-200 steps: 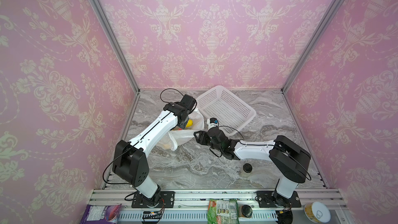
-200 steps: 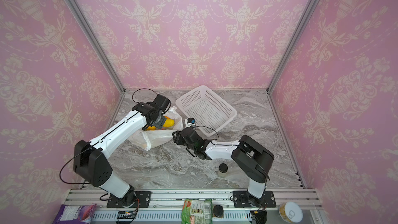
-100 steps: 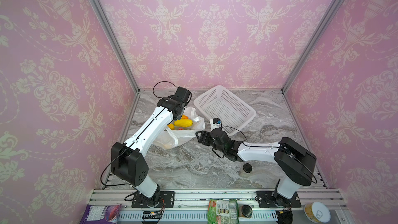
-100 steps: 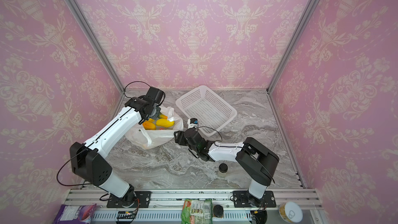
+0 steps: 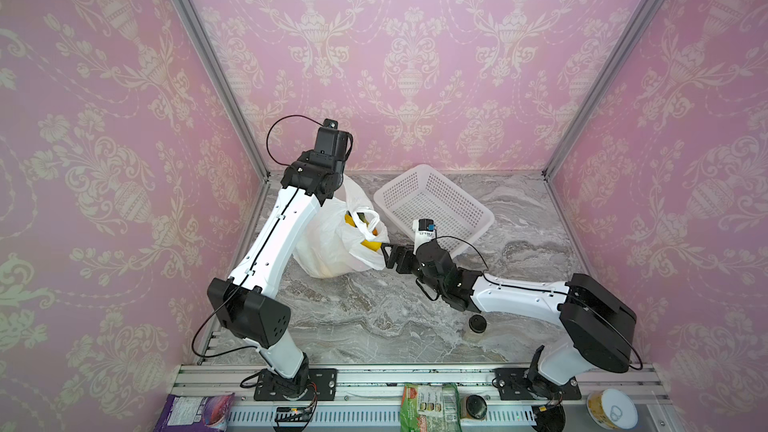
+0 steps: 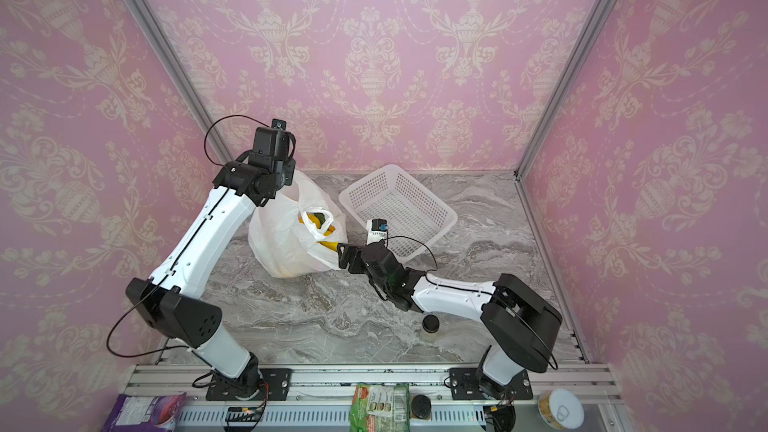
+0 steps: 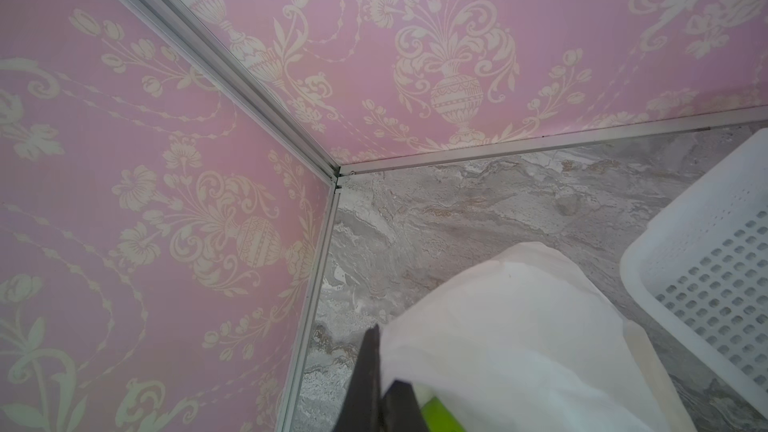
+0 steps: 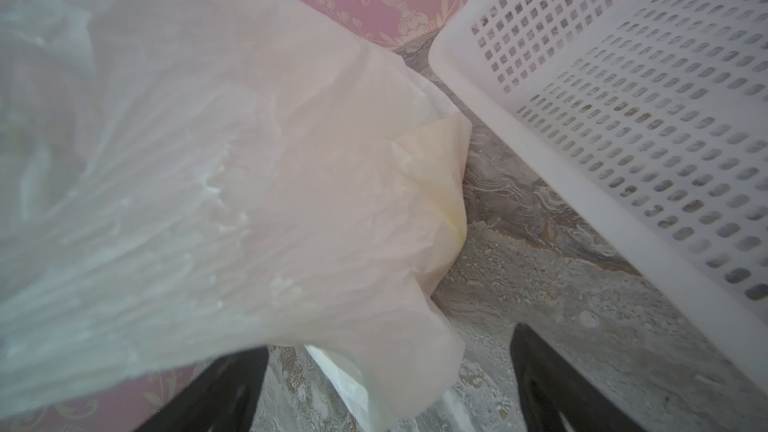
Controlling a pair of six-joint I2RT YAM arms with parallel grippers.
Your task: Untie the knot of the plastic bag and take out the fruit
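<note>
The plastic bag (image 5: 328, 243) (image 6: 282, 238) stands on the marble table left of centre, its top pulled up. My left gripper (image 7: 384, 367) is shut on the thin white plastic at the bag's top (image 7: 519, 326); in both top views its wrist hides the fingers. One loop handle (image 5: 368, 218) lies across the open mouth, and I cannot make out the knot. Yellow fruit (image 5: 368, 241) (image 6: 328, 243) shows inside the mouth. My right gripper (image 8: 386, 388) (image 5: 388, 255) is open at the bag's lower right corner (image 8: 415, 326), which hangs loose between the fingers.
A white perforated basket (image 5: 436, 205) (image 6: 399, 205) (image 8: 623, 118) (image 7: 706, 276) sits tilted just right of the bag. A small black-lidded jar (image 5: 477, 323) stands under the right forearm. The back left wall corner is close behind the bag. Packets (image 5: 430, 407) and a tin (image 5: 611, 409) lie along the front rail.
My left gripper shut on the bag's top and rose toward the back left, pulling the bag upright. My right gripper opened wider and the bag's corner now lies loose between its fingers.
</note>
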